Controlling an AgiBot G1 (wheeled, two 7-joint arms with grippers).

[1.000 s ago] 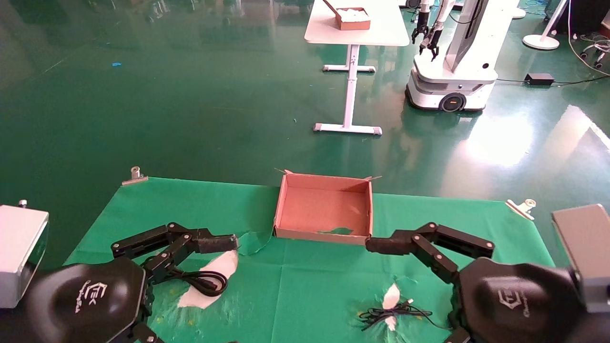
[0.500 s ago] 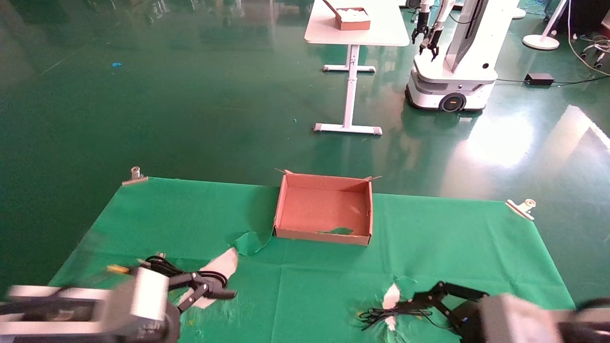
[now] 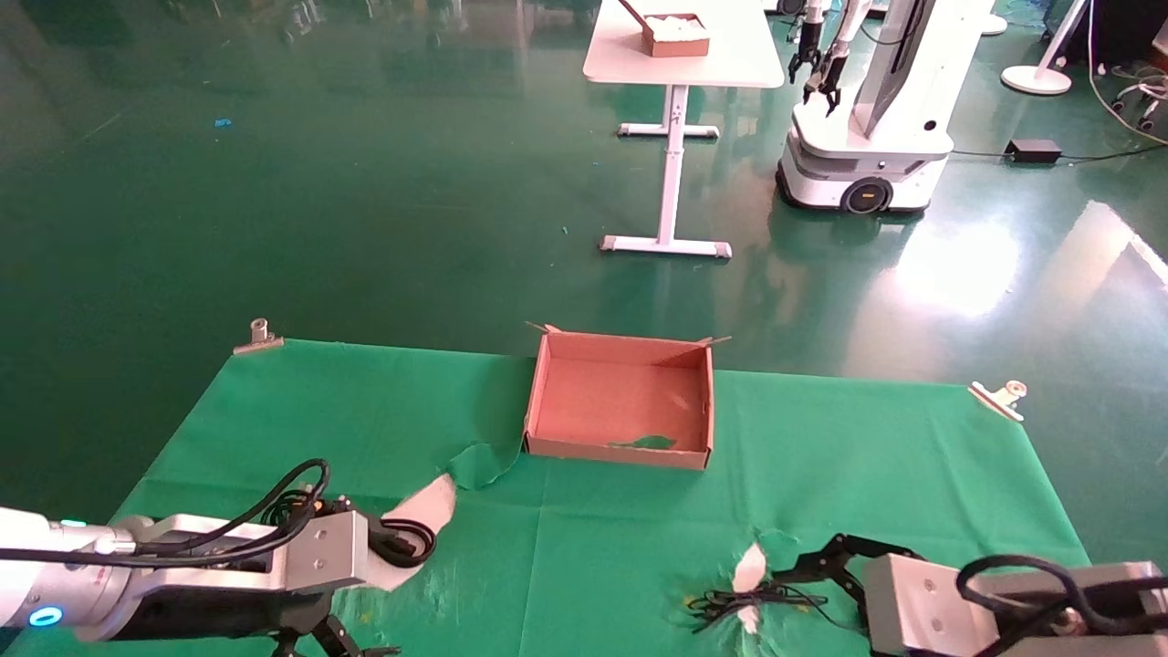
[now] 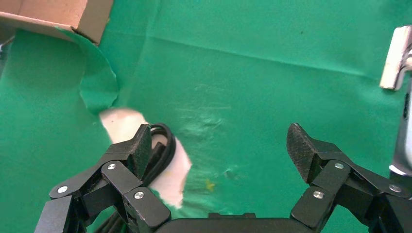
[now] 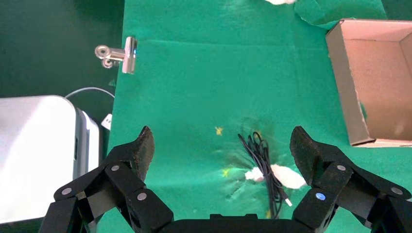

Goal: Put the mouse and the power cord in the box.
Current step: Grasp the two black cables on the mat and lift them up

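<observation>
The reddish-brown box (image 3: 620, 401) stands open at the table's far middle. The power cord (image 3: 406, 543) lies in black loops on a white torn patch at the near left. My left gripper (image 4: 219, 150) hangs open low over the cloth, one finger (image 4: 138, 148) right beside the power cord (image 4: 163, 145), nothing between the jaws. At the near right a thin black cable (image 3: 748, 602) with a small plug lies bundled. My right gripper (image 5: 223, 148) is open above the cloth, with that cable (image 5: 265, 165) close to one finger. The mouse itself is out of view.
Green cloth (image 3: 639, 538) covers the table, torn with white patches (image 3: 748, 570) and held by metal clips (image 3: 260, 336) at the far corners. A white housing (image 5: 39, 155) sits off the table edge. Far behind stand a white table (image 3: 680, 55) and another robot (image 3: 867, 137).
Both arms have dropped from near the box's front corners to the table's near edge. The left gripper now sits by the power cord, the right by the thin cable.
</observation>
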